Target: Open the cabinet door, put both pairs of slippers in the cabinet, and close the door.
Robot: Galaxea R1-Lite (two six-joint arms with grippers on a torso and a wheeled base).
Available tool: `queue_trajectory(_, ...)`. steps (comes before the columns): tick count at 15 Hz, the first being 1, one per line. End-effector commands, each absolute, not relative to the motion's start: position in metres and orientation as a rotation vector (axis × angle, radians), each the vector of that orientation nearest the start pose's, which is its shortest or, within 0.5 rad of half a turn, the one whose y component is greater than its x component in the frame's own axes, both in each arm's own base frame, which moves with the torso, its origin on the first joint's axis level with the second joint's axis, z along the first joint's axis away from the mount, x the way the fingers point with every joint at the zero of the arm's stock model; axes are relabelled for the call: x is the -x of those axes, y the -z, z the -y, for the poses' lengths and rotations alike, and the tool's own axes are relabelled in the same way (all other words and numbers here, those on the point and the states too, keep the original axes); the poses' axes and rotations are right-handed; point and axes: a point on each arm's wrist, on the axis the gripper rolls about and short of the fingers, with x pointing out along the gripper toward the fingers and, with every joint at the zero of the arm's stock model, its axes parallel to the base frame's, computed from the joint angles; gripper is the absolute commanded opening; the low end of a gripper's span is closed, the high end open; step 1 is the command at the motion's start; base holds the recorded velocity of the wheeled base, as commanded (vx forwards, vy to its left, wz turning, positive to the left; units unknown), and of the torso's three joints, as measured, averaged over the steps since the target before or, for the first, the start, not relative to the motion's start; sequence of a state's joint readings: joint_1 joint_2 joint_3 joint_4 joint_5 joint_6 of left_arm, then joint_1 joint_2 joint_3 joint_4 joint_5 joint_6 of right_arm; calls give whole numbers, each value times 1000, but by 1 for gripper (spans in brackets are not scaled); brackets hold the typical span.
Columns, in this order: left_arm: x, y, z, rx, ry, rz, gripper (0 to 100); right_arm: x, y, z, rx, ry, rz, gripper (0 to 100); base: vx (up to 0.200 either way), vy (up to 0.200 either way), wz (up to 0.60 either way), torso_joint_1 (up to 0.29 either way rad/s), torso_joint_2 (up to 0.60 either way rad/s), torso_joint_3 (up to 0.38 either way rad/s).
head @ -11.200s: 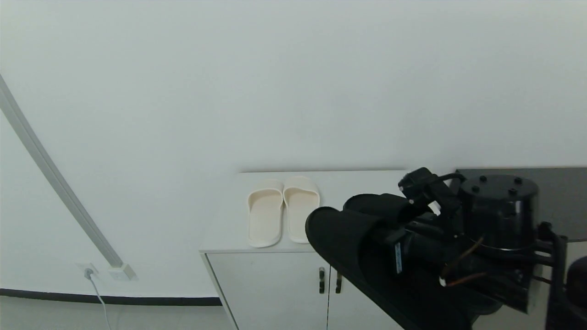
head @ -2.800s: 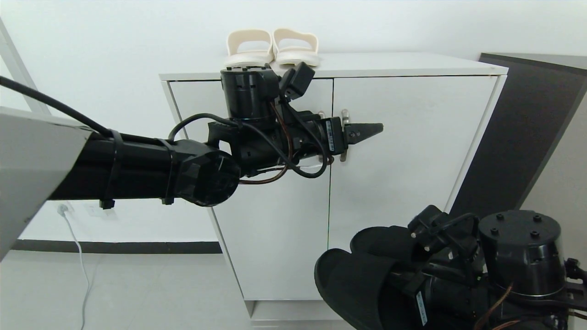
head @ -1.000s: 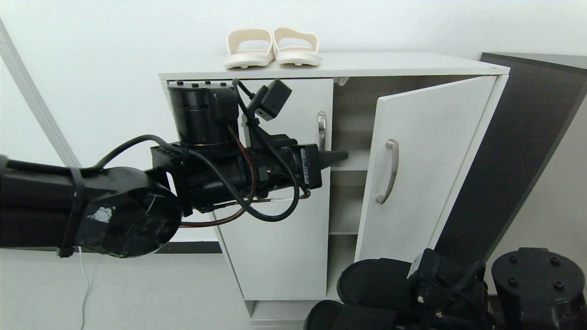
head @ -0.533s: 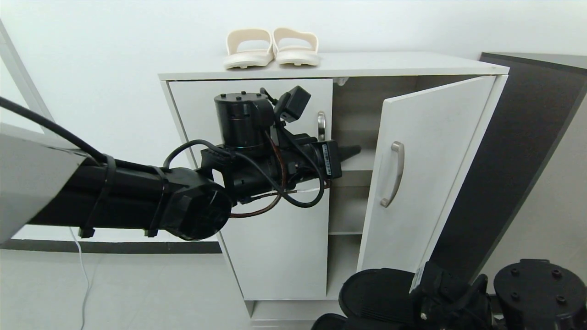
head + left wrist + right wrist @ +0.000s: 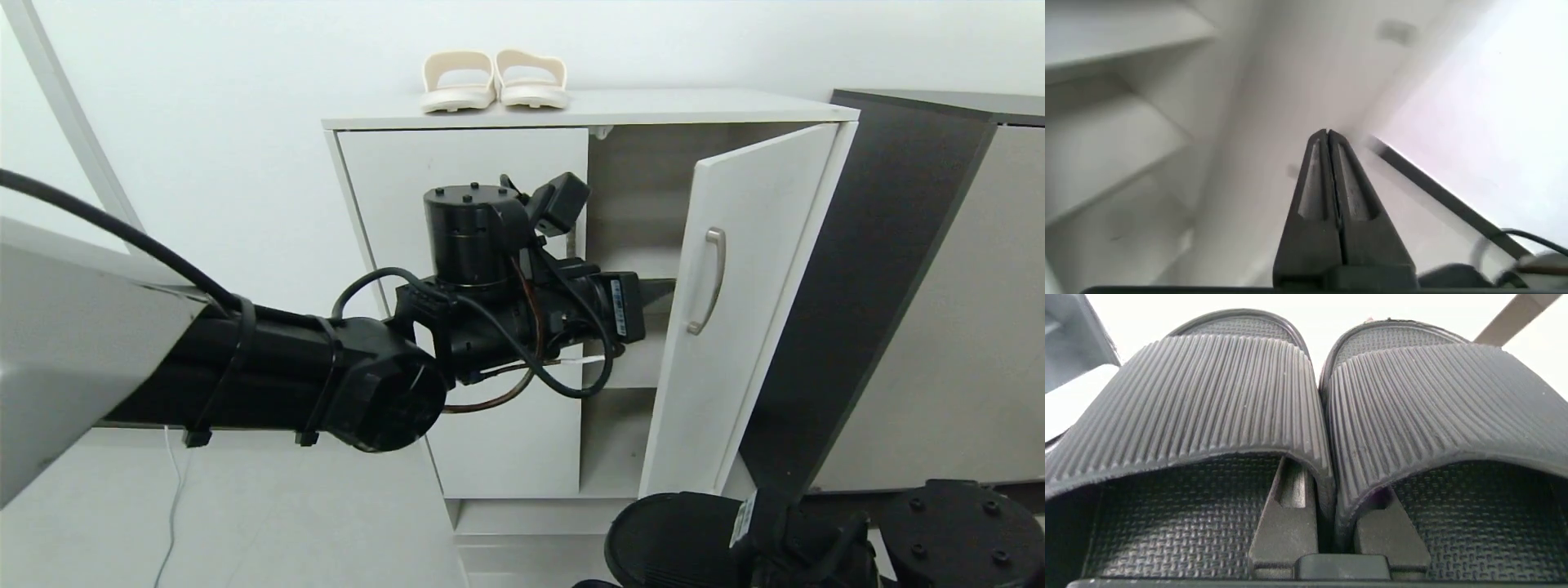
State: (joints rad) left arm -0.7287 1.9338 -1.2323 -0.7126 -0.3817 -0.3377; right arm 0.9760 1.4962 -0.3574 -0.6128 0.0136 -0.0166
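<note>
A white cabinet (image 5: 694, 102) stands against the wall with its right door (image 5: 751, 269) swung partly open and its left door (image 5: 457, 163) closed. A cream pair of slippers (image 5: 494, 80) sits on top. My left gripper (image 5: 663, 287) is shut and empty in the opening, its tip by the inner face of the open door near the handle (image 5: 712, 282). In the left wrist view the shut left gripper (image 5: 1327, 137) points past the shelves (image 5: 1118, 139). Low in front of the cabinet, my right gripper (image 5: 1331, 527) is shut on the black slippers (image 5: 669, 531), pinching their adjoining sides (image 5: 1323, 416).
A dark grey panel and grey unit (image 5: 882, 286) adjoin the cabinet on the right, just behind the open door. A white cable (image 5: 171, 506) runs over the floor at lower left. Bare floor lies before the cabinet.
The head camera has shifted. The right door, closed earlier, has swung wider in the last second. My left gripper has moved right into the opening. The right gripper with the black slippers has sunk lower.
</note>
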Motion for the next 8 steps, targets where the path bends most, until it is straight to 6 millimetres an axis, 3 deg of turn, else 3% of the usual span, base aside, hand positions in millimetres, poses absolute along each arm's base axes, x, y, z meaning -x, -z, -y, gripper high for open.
queue_trajectory(1, -261, -233, 271, 307, 1156, -156, 0, -116, -120, -172, 271, -972, -478, 0, -200, 0, 0, 2, 2, 2)
queue_trajectory(8, -255, -233, 271, 307, 1161, -156, 0, -115, -120, -172, 274, -977, -479, 0, 0, 0, 0, 0, 0, 0)
